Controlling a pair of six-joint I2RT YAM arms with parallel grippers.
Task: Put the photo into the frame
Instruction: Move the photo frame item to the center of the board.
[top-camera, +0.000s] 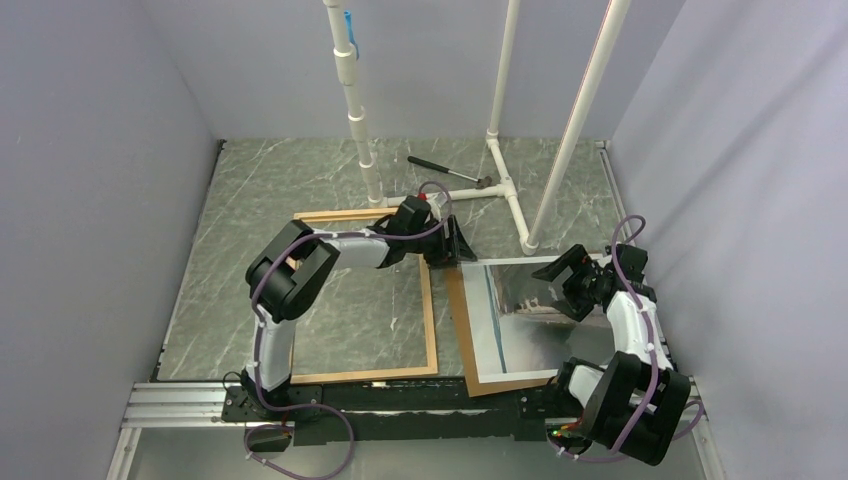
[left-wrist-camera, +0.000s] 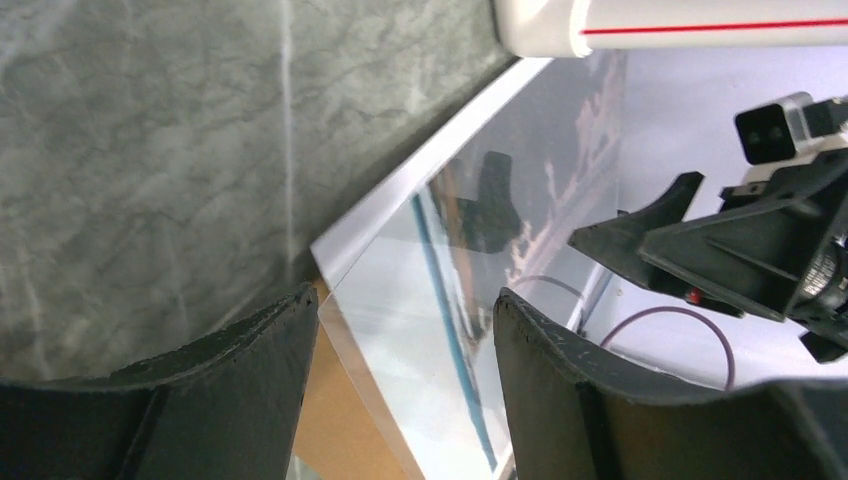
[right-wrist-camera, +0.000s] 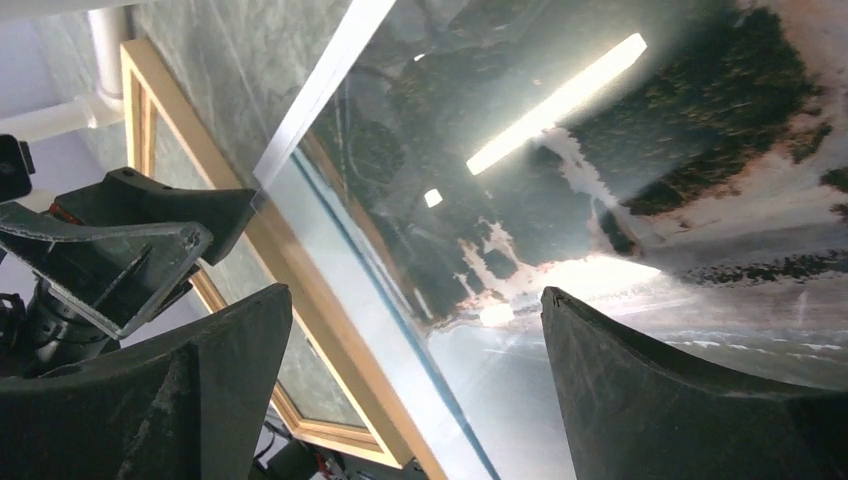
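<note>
The photo (top-camera: 510, 330) lies face up at the right on a brown backing board (top-camera: 458, 310). The light-wood frame (top-camera: 432, 320) lies flat to its left, with the table showing through it. My left gripper (top-camera: 452, 248) is open at the photo's far-left corner. In the left wrist view its fingertips (left-wrist-camera: 405, 310) stand either side of that corner of the photo (left-wrist-camera: 420, 330), with the board (left-wrist-camera: 340, 420) beneath. My right gripper (top-camera: 555, 285) is open and empty, low over the photo's far part. Its wrist view (right-wrist-camera: 415, 300) shows the photo (right-wrist-camera: 560, 350) below and the frame (right-wrist-camera: 140, 100) to the left.
A white pipe stand (top-camera: 505, 190) rises behind the photo, with one pipe foot close to the photo's far edge. A hammer (top-camera: 445, 170) lies at the back. Grey walls close in both sides, and a metal rail (top-camera: 170, 405) runs along the near edge.
</note>
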